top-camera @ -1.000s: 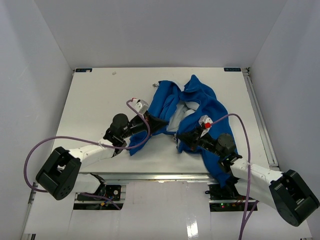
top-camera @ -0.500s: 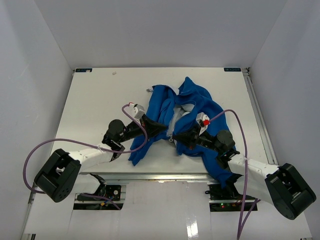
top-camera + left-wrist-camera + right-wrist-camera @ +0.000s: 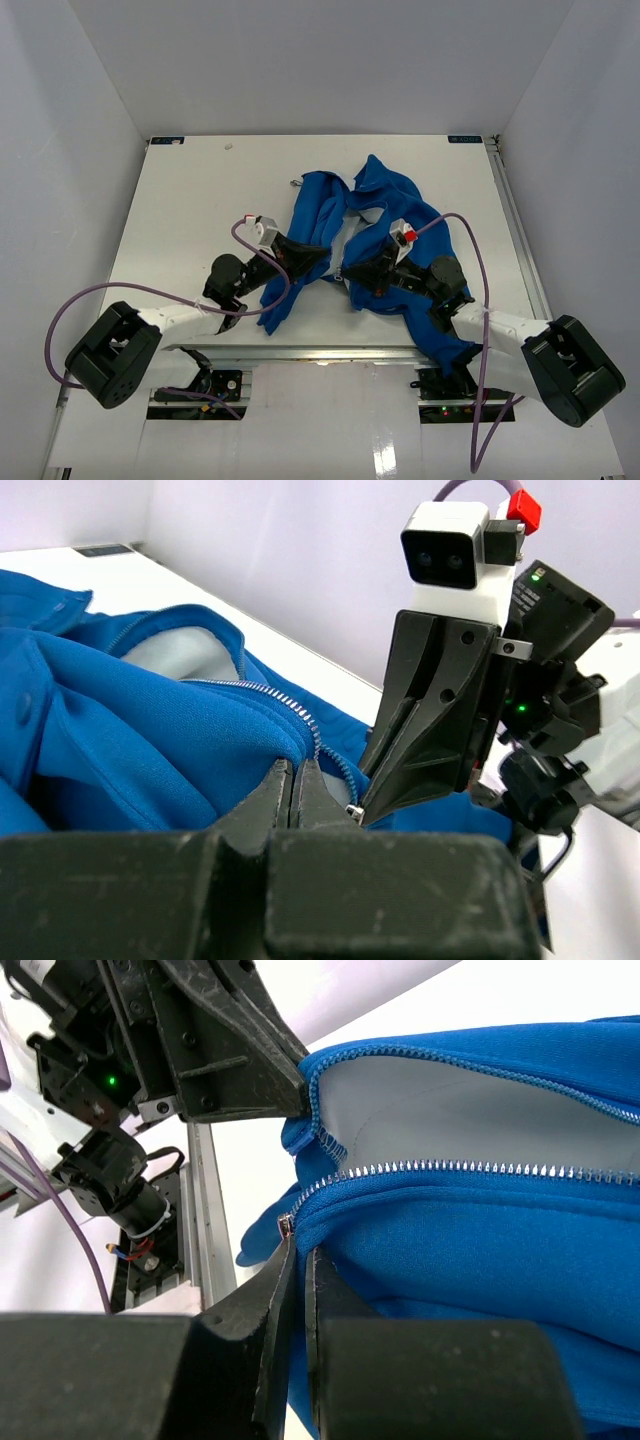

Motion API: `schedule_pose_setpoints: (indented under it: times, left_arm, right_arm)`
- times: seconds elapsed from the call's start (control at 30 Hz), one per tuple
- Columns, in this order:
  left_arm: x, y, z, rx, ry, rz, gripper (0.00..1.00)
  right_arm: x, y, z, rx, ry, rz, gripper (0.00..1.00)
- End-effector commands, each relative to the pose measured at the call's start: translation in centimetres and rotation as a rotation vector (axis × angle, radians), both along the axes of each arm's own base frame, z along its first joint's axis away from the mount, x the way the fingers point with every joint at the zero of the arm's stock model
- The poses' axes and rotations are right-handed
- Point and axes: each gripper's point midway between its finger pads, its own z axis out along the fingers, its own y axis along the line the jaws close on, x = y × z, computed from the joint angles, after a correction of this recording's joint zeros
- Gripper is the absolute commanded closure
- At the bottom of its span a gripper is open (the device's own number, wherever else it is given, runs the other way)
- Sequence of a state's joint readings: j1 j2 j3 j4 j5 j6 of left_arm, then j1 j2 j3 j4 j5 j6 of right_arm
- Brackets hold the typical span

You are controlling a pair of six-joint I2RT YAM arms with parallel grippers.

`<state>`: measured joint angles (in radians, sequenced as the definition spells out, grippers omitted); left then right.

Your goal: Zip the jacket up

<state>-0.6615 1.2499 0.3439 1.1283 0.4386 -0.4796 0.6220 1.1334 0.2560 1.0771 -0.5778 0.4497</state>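
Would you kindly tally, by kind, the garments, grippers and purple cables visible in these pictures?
Garments, the jacket: 1
Grippers, the left gripper and right gripper, each shut on the jacket: 2
Purple cables: 2
Total: 5

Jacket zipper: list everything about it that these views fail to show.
- Top external: zipper detail on the jacket is too small to read.
- Left wrist: the left gripper covers the tooth row's lower end.
- Right wrist: the right gripper hides the edge it pinches; both tooth rows leave the frame's right edge.
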Motion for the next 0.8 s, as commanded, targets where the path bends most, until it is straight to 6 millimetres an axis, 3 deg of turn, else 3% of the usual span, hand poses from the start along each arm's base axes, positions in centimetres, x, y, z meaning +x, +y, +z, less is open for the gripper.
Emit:
schedule_pose_setpoints:
  times: [0.0,0.77]
  left_arm:
    - [0.0,1.4,3.3,-0.099,-0.114,0.11,1.0]
    - [-0.8,1.7,3.9,-0.13,-0.192,0.16,1.0]
  right_arm:
    - [0.2,0.7,3.9,0.1,-0.056,0.032,0.92]
    - [1.2,2.1,5.5,0.164,0.024,0.052,0.92]
